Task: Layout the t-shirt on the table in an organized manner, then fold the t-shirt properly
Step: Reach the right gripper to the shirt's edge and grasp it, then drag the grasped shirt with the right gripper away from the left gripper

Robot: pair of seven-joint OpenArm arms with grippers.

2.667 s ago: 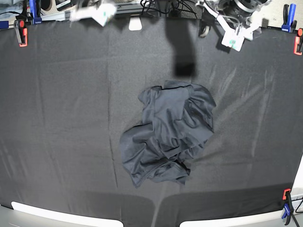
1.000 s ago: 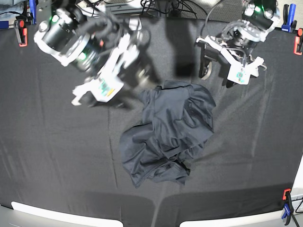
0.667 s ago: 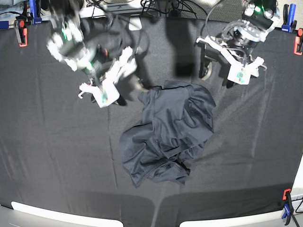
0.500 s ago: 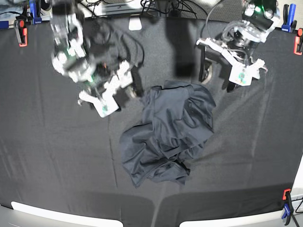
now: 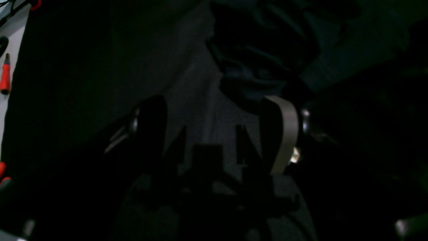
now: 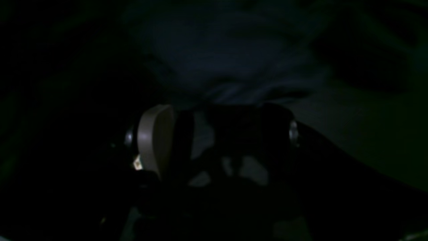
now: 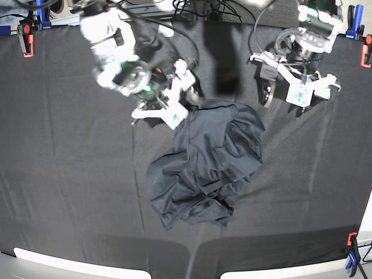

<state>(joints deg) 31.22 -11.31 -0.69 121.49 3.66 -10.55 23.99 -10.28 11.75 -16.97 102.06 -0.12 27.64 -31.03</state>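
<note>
The t-shirt (image 7: 203, 165) lies crumpled in a dark slate-grey heap at the middle of the black-clothed table (image 7: 70, 174). My right gripper (image 7: 170, 109) is at the heap's upper left edge, jaws open, and nothing shows between them. In the dim right wrist view the t-shirt (image 6: 227, 67) fills the space just past the right gripper (image 6: 217, 124). My left gripper (image 7: 297, 94) hovers open to the upper right of the heap, apart from it. In the left wrist view the t-shirt (image 5: 267, 63) lies just ahead of the open left gripper (image 5: 217, 113).
Red clamps (image 7: 26, 45) (image 7: 367, 53) and blue clamps (image 7: 40, 13) (image 7: 352, 23) hold the cloth at the far corners. Another clamp (image 7: 351, 247) sits at the near right. Cables (image 7: 197, 9) run along the back edge. The white table rim (image 7: 64, 261) shows in front.
My right gripper has swung right, from the left of the table to the t-shirt's upper left edge. The left gripper has moved forward. The t-shirt has not moved.
</note>
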